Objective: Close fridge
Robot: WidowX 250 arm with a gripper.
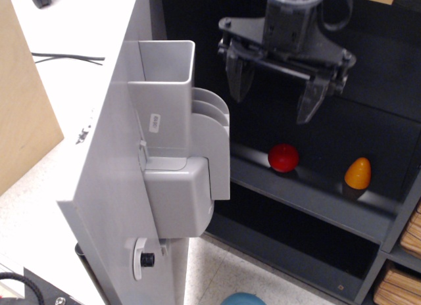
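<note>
The fridge stands open: its dark body with a black inner shelf point(316, 193) fills the right, and its light grey door point(105, 187) swings out toward me at the left, edge-on, with grey inner bins point(177, 154) on its inner face. My gripper point(273, 98) hangs in front of the dark interior, above the shelf and to the right of the door bins. Its two fingers are spread apart and hold nothing. It does not touch the door. The handle and dispenser panel are out of view.
A red ball point(283, 158) and an orange cone-shaped object point(358, 173) sit on the shelf. A tan wooden board point(23, 114) stands at the left on the white table point(72, 22). A black cable point(66, 56) lies on it. A teal round object point(243, 298) lies at the bottom.
</note>
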